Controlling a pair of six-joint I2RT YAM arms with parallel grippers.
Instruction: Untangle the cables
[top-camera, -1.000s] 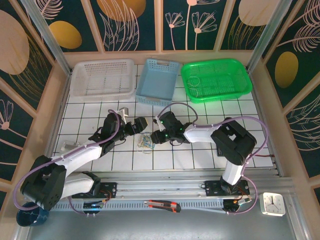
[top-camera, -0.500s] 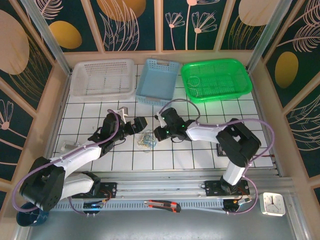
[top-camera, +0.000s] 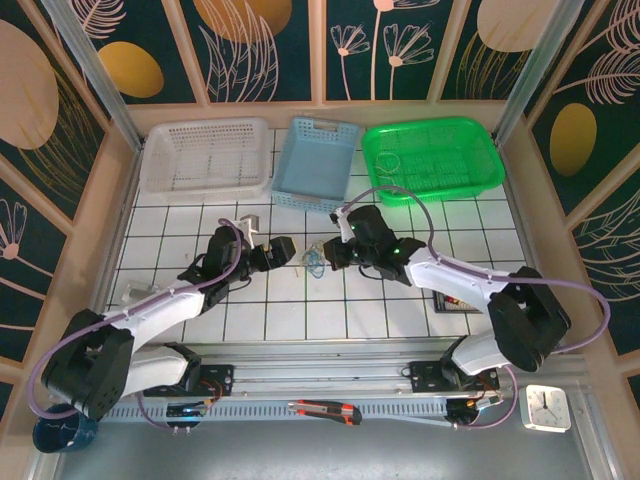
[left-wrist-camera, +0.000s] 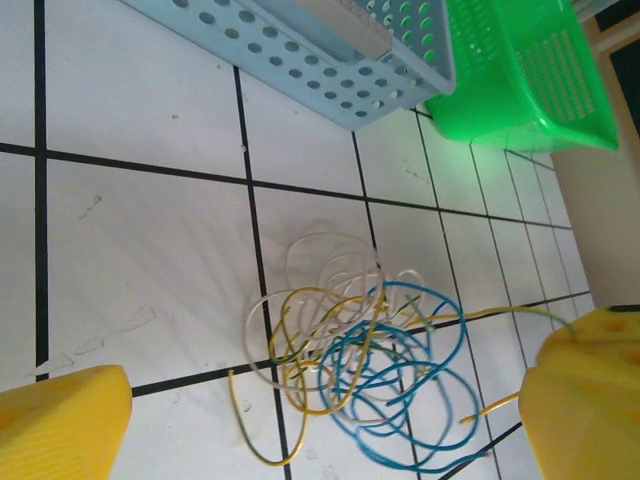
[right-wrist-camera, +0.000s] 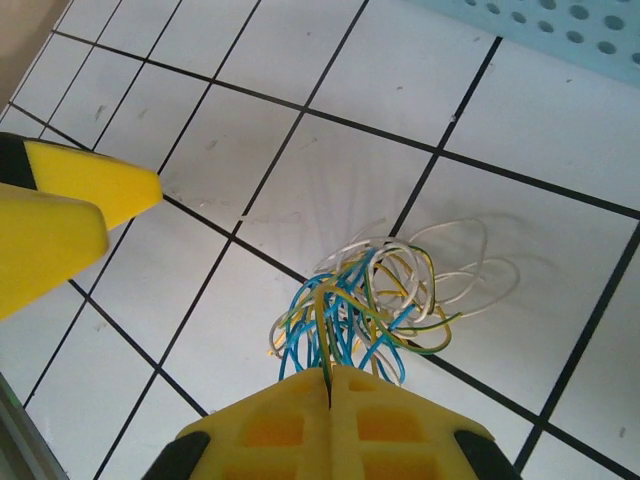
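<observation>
The cables (top-camera: 312, 263) are a small tangle of blue, yellow-green and white wires (right-wrist-camera: 375, 295) between my two grippers on the white tiled table (top-camera: 400, 320). My right gripper (right-wrist-camera: 330, 372) is shut on a yellow-green strand, and the rest of the tangle hangs from its tip just above the tiles. In the top view that gripper (top-camera: 331, 251) sits right of the bundle. My left gripper (top-camera: 287, 251) is left of it, wide open, with yellow fingers (left-wrist-camera: 60, 420) on either side of the tangle (left-wrist-camera: 350, 370) and not touching it.
Three baskets line the far edge: white (top-camera: 205, 155), blue (top-camera: 318, 160) and green (top-camera: 432, 158). The blue basket (left-wrist-camera: 300, 50) stands close behind the tangle. A box cutter (top-camera: 325, 410) and a small clock (top-camera: 547, 407) lie past the table's near rail.
My right gripper has shut on a strand and drawn back to the right and far side, carrying the tangle about a tile away. The left gripper has stayed open and nearly still.
</observation>
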